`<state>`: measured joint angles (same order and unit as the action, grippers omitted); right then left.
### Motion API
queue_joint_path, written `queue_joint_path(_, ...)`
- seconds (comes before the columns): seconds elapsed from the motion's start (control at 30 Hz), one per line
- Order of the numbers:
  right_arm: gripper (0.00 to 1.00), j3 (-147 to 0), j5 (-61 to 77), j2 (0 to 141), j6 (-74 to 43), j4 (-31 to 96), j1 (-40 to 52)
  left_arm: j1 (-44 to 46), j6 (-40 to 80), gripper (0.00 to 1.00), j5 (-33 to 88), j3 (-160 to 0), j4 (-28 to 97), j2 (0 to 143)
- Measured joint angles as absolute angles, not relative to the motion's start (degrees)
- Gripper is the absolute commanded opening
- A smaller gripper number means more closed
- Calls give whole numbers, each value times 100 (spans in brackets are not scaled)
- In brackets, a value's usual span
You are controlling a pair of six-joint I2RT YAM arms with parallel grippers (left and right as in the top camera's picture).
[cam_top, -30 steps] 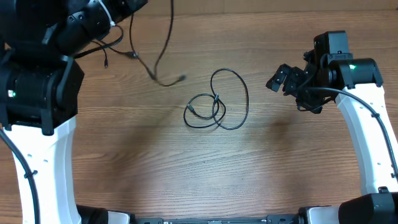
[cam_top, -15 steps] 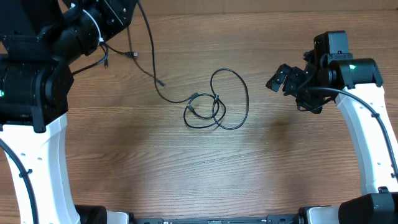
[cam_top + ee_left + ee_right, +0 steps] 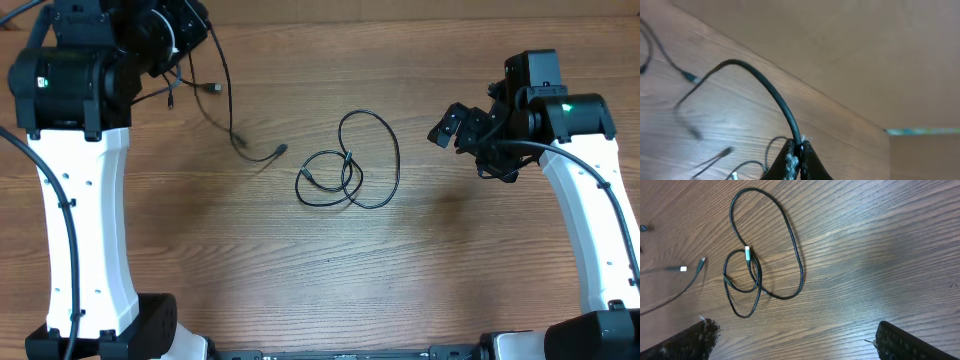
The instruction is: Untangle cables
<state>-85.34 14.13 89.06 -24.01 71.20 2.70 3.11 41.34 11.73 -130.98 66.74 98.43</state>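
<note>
A thin black cable lies coiled in loops at the middle of the table; it also shows in the right wrist view, with a silvery plug. My left gripper is shut on another black cable, held up at the far left. That cable hangs down from the gripper to the table, with its free end left of the coil. My right gripper is open and empty, above the table to the right of the coil.
Two short cable ends with plugs lie on the table near the left arm. The left arm's white column stands along the left side, the right arm's column along the right. Bare wood lies in front of the coil.
My left arm has swung back and to the left with its cable. The cable's free end has slid away from the coil toward the left. The right arm has not moved.
</note>
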Motion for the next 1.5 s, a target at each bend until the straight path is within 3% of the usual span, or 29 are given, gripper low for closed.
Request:
queue_joint_path(0.5, 100, -8534, 1411, 8906, -2399, 7118, 270, -1693, 4001, 4, 1022, -13098, 7555, 10624)
queue_joint_path(0.63, 100, -8534, 1411, 8906, -2399, 7124, 272, -2110, 3983, 4, 484, -13098, 7544, 11004)
queue_joint_path(1.13, 100, -8534, 1411, 8906, -2397, 7122, 272, -3258, 2738, 4, -1079, -13098, 6263, 11968)
queue_joint_path(1.17, 100, -8534, 1413, 8906, -2399, 7120, 272, -3387, 2563, 8, -1129, -13098, 6198, 12040)
queue_joint_path(1.23, 100, -8534, 1413, 8906, -2397, 7120, 272, -3542, 2429, 60, -1140, -13098, 6173, 12154)
queue_joint_path(1.27, 100, -8534, 1413, 8906, -2397, 7118, 272, -3581, 2362, 80, -1138, -13098, 6167, 12208)
queue_joint_path(1.3, 100, -8534, 1411, 8906, -2401, 7120, 270, -3667, 2355, 87, -1055, -13098, 6167, 12320)
queue_joint_path(1.5, 100, -8534, 1413, 8906, -2399, 7120, 272, -3798, 2351, 86, -602, -13096, 6259, 12776)
